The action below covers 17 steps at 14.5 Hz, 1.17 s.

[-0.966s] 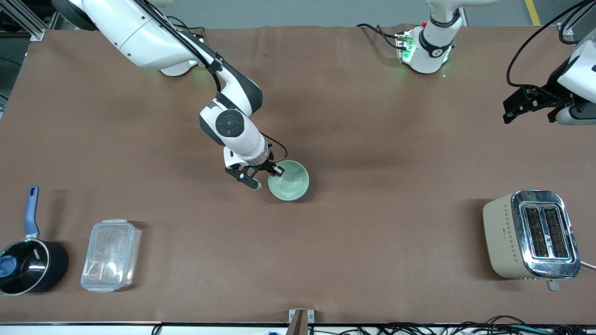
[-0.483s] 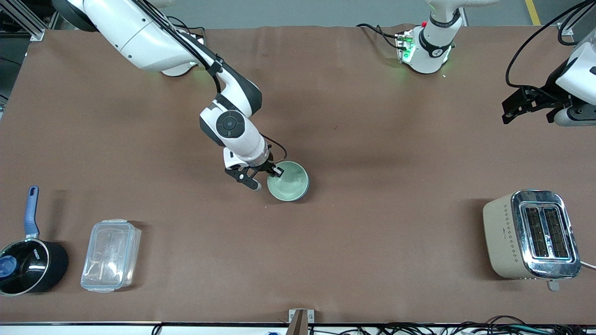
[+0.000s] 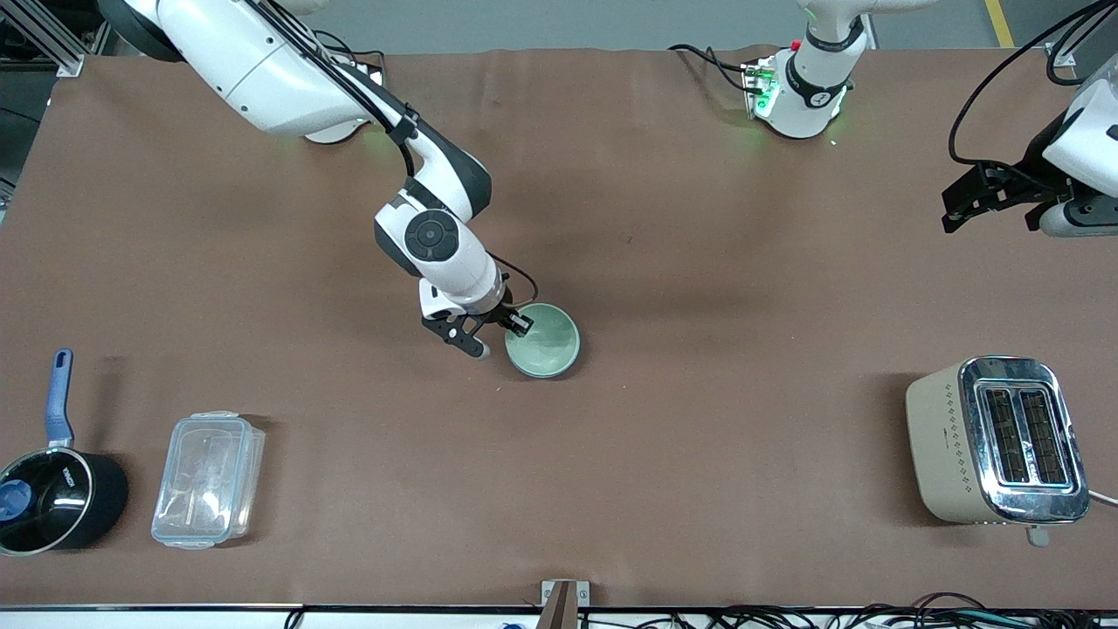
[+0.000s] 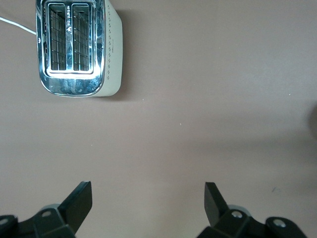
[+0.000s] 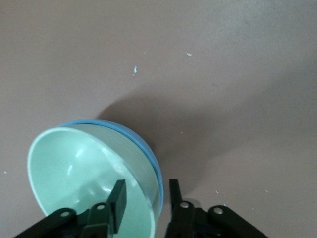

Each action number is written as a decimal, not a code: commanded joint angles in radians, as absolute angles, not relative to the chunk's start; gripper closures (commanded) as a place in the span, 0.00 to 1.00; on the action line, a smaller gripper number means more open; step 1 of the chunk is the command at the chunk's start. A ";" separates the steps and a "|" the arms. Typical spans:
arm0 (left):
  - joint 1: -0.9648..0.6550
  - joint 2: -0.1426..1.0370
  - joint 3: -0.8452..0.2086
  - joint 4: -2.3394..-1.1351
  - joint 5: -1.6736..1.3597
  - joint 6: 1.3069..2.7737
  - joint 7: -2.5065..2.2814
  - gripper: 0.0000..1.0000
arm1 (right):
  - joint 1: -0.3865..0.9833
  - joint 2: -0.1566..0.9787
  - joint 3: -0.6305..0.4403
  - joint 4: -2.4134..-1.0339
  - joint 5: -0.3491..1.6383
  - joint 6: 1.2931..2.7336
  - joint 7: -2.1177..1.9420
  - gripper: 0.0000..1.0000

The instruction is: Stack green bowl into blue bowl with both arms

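The pale green bowl sits nested inside the blue bowl in the middle of the table. In the right wrist view only the blue bowl's rim and outer wall show around the green bowl. My right gripper straddles the stacked rims: one finger is inside the green bowl and one is outside, with a gap on each side, so it is open. My left gripper waits open and empty over the table at the left arm's end, its fingers wide apart.
A beige and chrome toaster stands at the left arm's end, near the front camera; it also shows in the left wrist view. A clear lidded container and a black saucepan with a blue handle sit at the right arm's end.
My right gripper has shifted very slightly at the bowls' rim. The nested bowls stay put. The left gripper held still.
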<state>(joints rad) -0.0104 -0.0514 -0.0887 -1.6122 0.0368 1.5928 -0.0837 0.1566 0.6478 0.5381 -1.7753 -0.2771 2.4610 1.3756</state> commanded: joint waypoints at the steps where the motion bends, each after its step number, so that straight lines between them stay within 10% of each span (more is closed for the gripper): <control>1: -0.012 -0.061 -0.086 -1.615 0.021 1.591 -0.080 0.00 | 0.127 0.554 0.574 -1.773 -0.301 2.383 1.381 0.00; 6: -0.015 -0.060 -0.087 -1.614 0.021 1.594 -0.086 0.00 | 0.042 0.238 0.545 -1.772 -0.298 2.032 1.064 0.00; 17: -0.015 -0.060 -0.087 -1.597 0.025 1.589 -0.071 0.00 | 0.043 -0.090 0.028 -1.668 -0.028 1.588 0.280 0.00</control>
